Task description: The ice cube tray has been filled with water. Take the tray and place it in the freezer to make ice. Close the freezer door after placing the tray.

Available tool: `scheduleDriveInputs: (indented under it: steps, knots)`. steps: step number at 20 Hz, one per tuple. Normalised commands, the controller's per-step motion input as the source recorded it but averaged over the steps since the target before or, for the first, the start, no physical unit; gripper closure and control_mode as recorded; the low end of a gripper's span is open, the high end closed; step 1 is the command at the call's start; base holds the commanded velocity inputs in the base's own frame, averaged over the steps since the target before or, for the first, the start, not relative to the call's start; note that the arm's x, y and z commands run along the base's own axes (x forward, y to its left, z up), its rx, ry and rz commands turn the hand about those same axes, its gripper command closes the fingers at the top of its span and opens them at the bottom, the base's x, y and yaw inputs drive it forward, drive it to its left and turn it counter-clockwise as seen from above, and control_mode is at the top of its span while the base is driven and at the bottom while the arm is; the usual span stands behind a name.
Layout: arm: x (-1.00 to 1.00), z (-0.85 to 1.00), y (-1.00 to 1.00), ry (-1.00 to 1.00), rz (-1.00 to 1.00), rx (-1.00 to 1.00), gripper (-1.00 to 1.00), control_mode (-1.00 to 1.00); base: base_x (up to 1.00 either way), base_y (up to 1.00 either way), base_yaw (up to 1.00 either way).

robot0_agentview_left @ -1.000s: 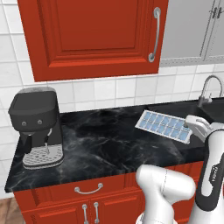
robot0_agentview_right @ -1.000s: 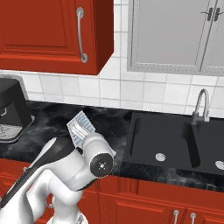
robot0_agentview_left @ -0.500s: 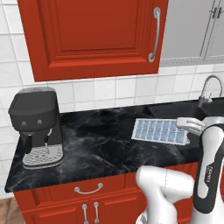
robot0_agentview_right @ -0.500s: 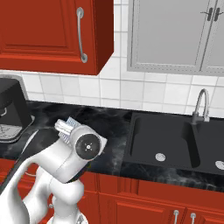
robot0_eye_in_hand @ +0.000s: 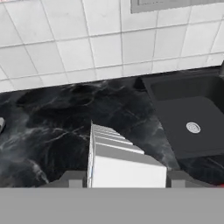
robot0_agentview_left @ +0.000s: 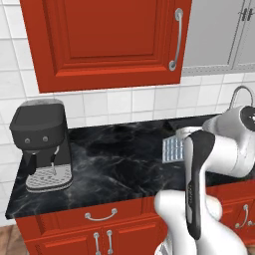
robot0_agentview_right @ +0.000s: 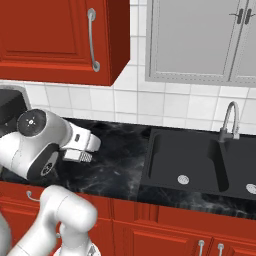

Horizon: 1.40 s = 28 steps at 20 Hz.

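Note:
The ice cube tray is a pale grey tray with ribbed cells. It sticks out from between my two fingers in the hand view, above the black marble counter. My gripper is shut on its near end. In the left base view the tray hangs above the counter, partly behind my forearm, with the gripper on it. In the right base view the tray shows just below the white hand, held by the gripper. The water in its cells cannot be made out. The freezer and its door are out of view.
A black coffee machine stands at the counter's left end. A dark sink with a curved faucet lies to the right. Red wall cabinets and a grey cabinet hang above the white tiled wall.
The arm has folded and turned its wrist. The tray has gone from lying broadside to nearly edge-on and has shifted a little to the left, still gripped.

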Motion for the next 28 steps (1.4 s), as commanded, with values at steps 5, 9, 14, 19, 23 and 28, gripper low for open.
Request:
scheduleDriveInputs:
  steps: [5,9,14,19,23,28]
  knots:
    - [-0.29,-0.04,-0.35,-0.08,0.01,-0.18,1.0,-1.0,0.0,0.0,0.0]
    - [-0.02,-0.08,-0.41,-0.18,0.13,-0.01,1.0,-1.0,0.0,0.0,0.0]
    - [0.03,0.0,-0.06,-0.16,0.14,0.0,1.0,-1.0,0.0,0.0,0.0]
    - [0.03,-0.04,0.0,-0.03,0.02,0.0,1.0,-1.0,0.0,0.0,0.0]
    - [0.04,-0.01,0.03,0.0,0.0,0.0,1.0,-1.0,0.0,0.0,0.0]
    - [-0.03,-0.04,0.33,0.0,0.05,-0.01,1.0,-1.0,0.0,0.0,0.0]
